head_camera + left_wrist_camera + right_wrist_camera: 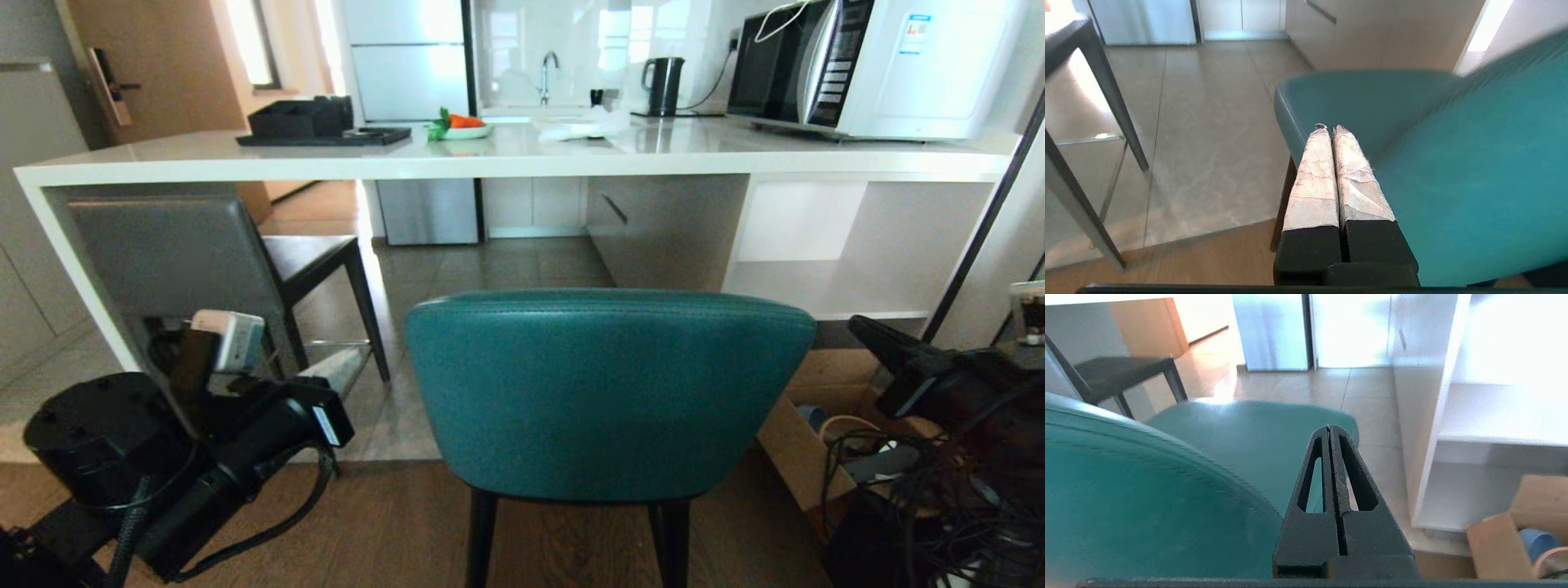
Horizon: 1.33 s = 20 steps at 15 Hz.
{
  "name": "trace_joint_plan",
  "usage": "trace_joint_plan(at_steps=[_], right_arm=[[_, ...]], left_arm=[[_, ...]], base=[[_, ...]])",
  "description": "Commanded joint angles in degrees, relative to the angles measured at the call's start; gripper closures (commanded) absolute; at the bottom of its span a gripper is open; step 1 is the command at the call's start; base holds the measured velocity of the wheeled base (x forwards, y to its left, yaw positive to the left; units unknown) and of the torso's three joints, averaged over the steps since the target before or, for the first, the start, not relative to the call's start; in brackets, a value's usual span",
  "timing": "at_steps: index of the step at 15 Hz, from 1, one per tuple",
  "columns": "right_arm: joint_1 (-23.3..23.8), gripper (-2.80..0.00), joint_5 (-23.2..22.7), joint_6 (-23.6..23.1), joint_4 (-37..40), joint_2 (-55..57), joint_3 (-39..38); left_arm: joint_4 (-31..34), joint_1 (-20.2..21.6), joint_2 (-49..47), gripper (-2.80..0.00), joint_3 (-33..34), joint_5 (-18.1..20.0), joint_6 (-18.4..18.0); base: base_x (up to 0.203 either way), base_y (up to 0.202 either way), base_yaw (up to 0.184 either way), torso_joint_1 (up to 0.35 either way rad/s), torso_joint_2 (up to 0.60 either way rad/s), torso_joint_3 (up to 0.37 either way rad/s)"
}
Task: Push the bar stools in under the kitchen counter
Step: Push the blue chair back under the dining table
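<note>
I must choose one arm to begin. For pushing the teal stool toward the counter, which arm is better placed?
Probably neither clearly. The left hand and right hand, both shut, flank the teal stool, which stands short of the kitchen counter. Pushing with both looks steadier.

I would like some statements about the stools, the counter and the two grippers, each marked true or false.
1. The teal stool stands fully under the kitchen counter. False: it stands out in front of it.
2. The left gripper is shut. True.
3. The right gripper holds the teal stool. False: it is shut on nothing.
4. The grey stool stands left of the teal one. True.
</note>
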State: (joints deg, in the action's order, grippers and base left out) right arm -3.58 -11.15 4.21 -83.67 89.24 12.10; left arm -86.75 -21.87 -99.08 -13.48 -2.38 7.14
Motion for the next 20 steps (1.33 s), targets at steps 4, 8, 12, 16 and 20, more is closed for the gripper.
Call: trace_joint_plan(at_steps=[4,8,12,16,20], right_arm=[[-2.4,0.00,0.1,-0.3,-1.0,9.2,5.5],[-8.1,0.00,3.0,-0.4,-1.0,9.3,3.9],[-10.0,0.00,3.2,-0.8,-1.1,9.4,1.6],[-11.3,0.00,3.3,-1.0,-1.1,9.8,1.7],[-12.0,0.00,5.1,-1.1,-2.6,12.7,2.8]], left_arm=[[-0.9,-1.1,-10.3,0.00,-5.7,-1.1,-1.0],[-0.9,-4.9,-12.3,0.00,-9.6,-5.3,-1.0],[-0.9,-6.0,-12.2,0.00,-9.7,-5.9,-1.0],[-0.9,-6.8,-11.8,0.00,-10.5,-6.3,-1.8],[-0.9,-7.2,-11.9,0.00,-10.9,-8.6,-2.9]], base=[[0.000,0.000,0.000,0.000,0.00,0.000],[0.000,0.000,0.000,0.000,0.00,0.000],[0.000,0.000,0.000,0.000,0.00,0.000],[0.000,0.000,0.000,0.000,0.00,0.000],[0.000,0.000,0.000,0.000,0.00,0.000]])
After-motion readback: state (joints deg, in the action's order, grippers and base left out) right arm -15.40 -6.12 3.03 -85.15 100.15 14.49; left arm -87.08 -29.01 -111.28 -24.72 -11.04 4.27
